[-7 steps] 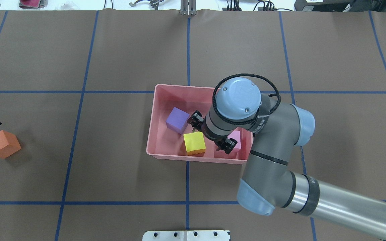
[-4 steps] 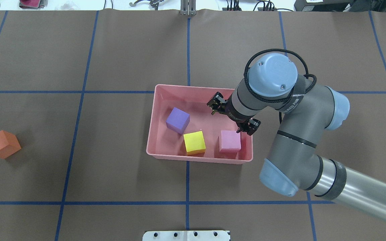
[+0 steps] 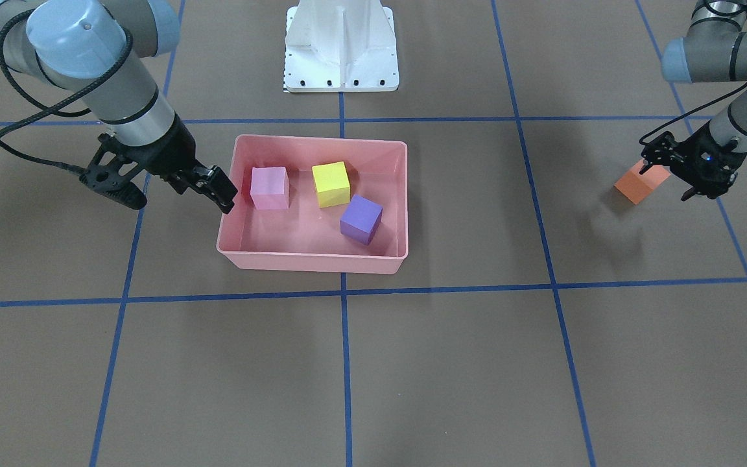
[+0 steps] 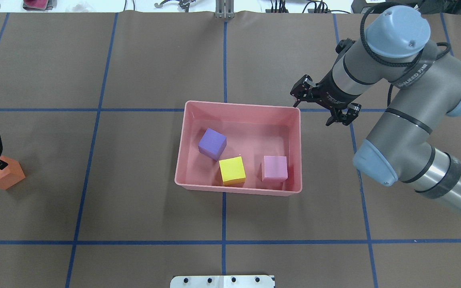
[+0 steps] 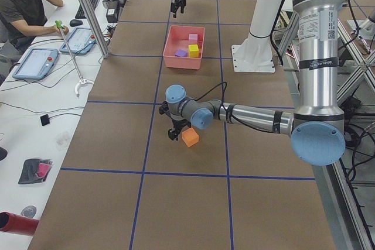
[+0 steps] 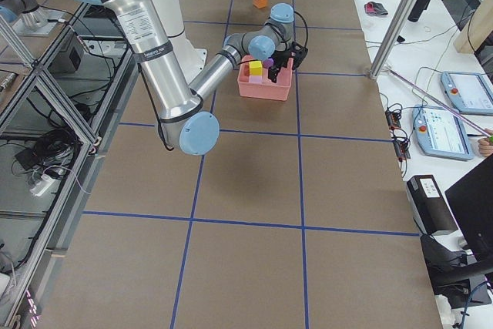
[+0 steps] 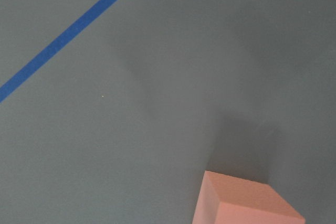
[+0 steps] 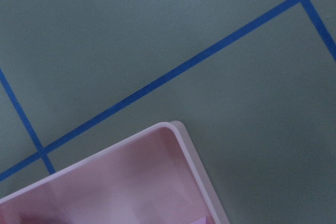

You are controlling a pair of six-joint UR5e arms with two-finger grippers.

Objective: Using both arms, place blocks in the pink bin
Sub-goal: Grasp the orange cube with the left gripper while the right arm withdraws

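Observation:
The pink bin [image 4: 238, 105] sits at the table's middle and holds the purple cube [image 4: 212, 143], the yellow cube [image 4: 232, 170] and the light pink cube [image 4: 274, 168]. My right gripper [image 4: 312, 115] is open and empty, raised just outside the bin's far right corner; the front view shows its right gripper [image 3: 180, 202] beside the bin [image 3: 312, 263]. The orange cube [image 4: 4, 176] lies on the table at the far left. My left gripper [image 3: 666, 175] is open, low over the orange cube [image 3: 636, 183], not gripping it. The left wrist view shows only the cube's corner [image 7: 247, 200].
The white pedestal base [image 3: 341, 45] stands on the robot's side of the bin. Blue tape lines cross the brown table cover. An operator [image 5: 23, 4] sits at a side desk past the table's far edge, with metal posts [image 5: 88, 10] along it.
My right gripper left the light pink cube in the bin, rose and moved away to the far right, past the bin's corner. My left gripper edged over the orange cube.

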